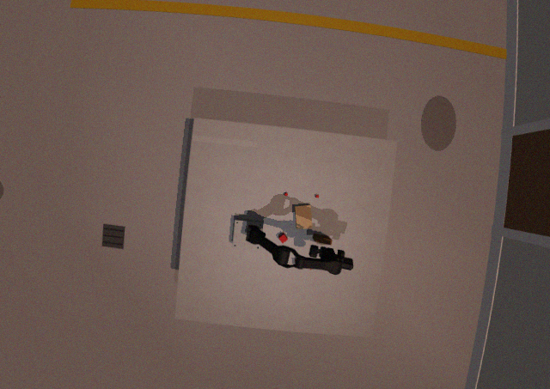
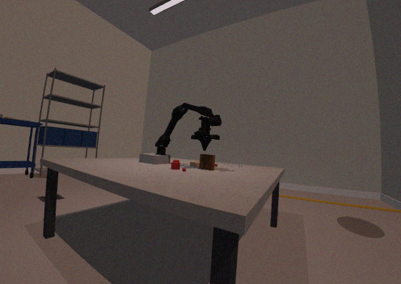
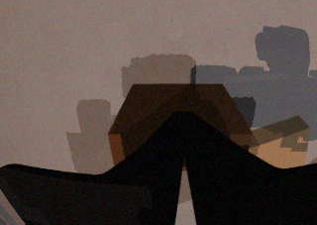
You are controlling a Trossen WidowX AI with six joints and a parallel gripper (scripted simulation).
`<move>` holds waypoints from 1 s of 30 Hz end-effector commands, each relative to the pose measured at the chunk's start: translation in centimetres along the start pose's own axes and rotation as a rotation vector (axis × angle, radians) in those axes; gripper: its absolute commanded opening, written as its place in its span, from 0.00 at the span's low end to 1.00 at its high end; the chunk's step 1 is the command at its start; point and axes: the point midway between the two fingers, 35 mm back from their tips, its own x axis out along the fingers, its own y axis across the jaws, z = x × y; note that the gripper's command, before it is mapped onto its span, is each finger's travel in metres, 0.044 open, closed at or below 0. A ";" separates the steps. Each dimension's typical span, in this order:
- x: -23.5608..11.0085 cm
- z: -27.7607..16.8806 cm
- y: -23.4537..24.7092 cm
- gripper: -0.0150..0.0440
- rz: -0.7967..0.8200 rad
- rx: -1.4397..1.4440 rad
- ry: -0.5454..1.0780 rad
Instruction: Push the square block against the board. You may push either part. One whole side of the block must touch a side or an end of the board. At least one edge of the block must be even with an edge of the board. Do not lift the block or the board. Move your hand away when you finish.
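The square block [image 1: 320, 238] [image 2: 207, 162] [image 3: 165, 106] is dark brown and stands on the table. The board [image 1: 303, 216] [image 2: 195, 163] [image 3: 284, 152] is a light tan slab lying flat close beside it; I cannot tell whether the two touch. My gripper [image 1: 321, 251] [image 2: 203, 148] [image 3: 182, 120] is shut and empty. It points straight down, with its tips a short way above the block's top. In the wrist view the shut fingers cover the block's near part.
A red cube [image 1: 283, 238] [image 2: 175, 165] sits on the table [image 1: 213, 287] [image 2: 194, 193] between the arm's base [image 2: 155, 158] and the block. Two tiny red cubes [image 1: 285, 193] [image 1: 316, 195] lie beyond the board. A shelf rack [image 2: 69, 112] stands by the wall.
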 end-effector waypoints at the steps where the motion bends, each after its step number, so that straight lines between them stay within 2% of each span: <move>1: 3.2 0.4 -0.1 0.25 -0.008 0.012 -0.010; 3: 4.3 0.4 -0.1 0.25 -0.008 0.012 -0.009; 30: 4.3 -2.0 0.1 0.25 -0.008 0.012 -0.008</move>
